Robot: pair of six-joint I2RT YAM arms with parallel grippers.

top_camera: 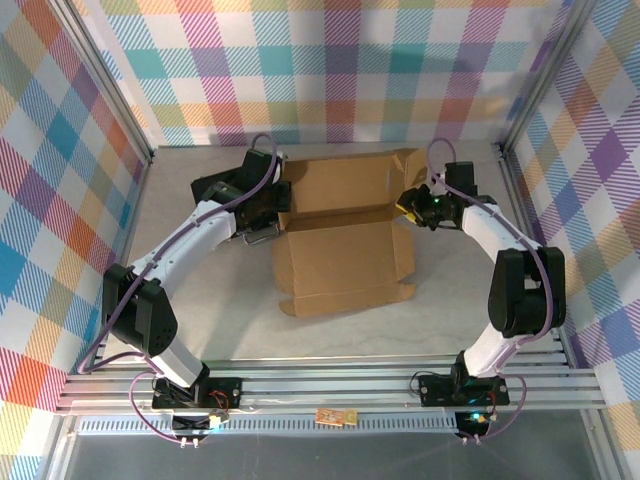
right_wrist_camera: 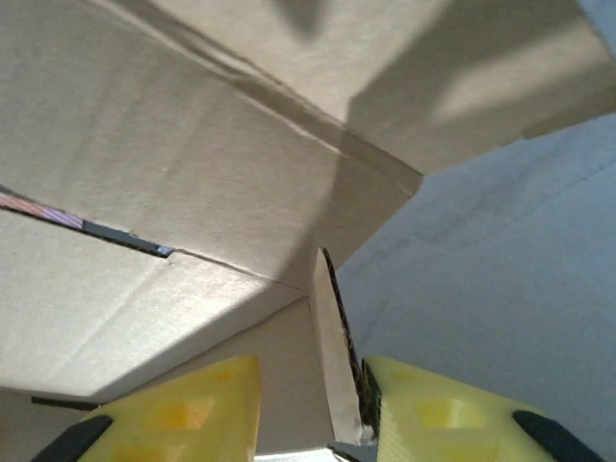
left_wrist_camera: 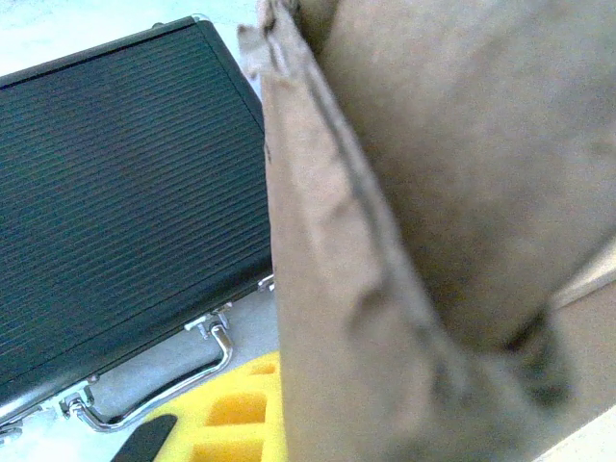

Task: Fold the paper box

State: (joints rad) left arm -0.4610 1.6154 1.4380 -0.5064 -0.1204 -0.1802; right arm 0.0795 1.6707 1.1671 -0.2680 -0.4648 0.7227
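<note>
The paper box [top_camera: 345,235] lies half-folded and open in the middle of the top frame. At its left edge the left gripper [top_camera: 272,212] is closed tight on the box's left wall, beside the black case [left_wrist_camera: 115,192]. At the box's right edge, the right gripper [top_camera: 413,205] has its 2 yellow fingers [right_wrist_camera: 183,414] apart astride a cardboard flap [right_wrist_camera: 332,356]. The finger at lower right touches the flap.

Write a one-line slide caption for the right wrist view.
The right gripper straddles a thin flap edge of the brown paper box, its yellow fingers apart on either side.
</note>
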